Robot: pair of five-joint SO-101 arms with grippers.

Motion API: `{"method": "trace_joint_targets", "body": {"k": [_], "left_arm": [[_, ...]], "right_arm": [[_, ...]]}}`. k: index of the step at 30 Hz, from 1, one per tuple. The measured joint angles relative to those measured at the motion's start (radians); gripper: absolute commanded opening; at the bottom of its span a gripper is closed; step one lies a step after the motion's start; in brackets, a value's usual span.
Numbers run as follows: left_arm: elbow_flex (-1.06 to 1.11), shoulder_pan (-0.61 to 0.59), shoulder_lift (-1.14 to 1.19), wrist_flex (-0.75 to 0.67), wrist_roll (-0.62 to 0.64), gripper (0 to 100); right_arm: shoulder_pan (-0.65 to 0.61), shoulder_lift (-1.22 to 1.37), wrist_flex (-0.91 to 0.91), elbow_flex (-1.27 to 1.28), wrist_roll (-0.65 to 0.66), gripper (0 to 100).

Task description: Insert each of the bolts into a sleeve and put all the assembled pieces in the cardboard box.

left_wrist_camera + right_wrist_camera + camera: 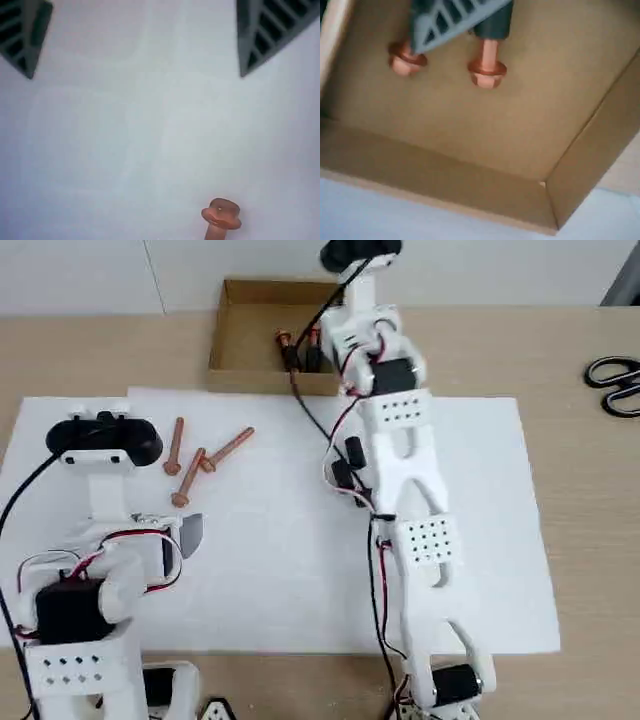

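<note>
Left wrist view: the left gripper stands wide open over the paper and holds nothing. One bolt lies near it, outside the jaws.

In the high view three bare bolts lie loose on the paper, well apart from the box. The right gripper hangs inside the box, just above two assembled pieces; I cannot tell if it is open or closed.

The risk, I think: if it rises with a piece caught, that piece is dragged out. Also the left gripper may nudge the round bolt, so it rolls away.
</note>
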Motion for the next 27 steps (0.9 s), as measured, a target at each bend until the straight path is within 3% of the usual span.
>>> {"method": "trace_joint_targets", "body": {"k": [10, 27], "left_arm": [[0.000, 0.000, 0.000, 0.000, 0.000, 25], [0.000, 0.000, 0.000, -0.002, 0.000, 25]], "right_arm": [[-0.002, -0.345, 0.591, -0.003, 0.000, 11.2], [0.026, -0.390, 0.632, 0.089, 0.003, 11.1]]}}
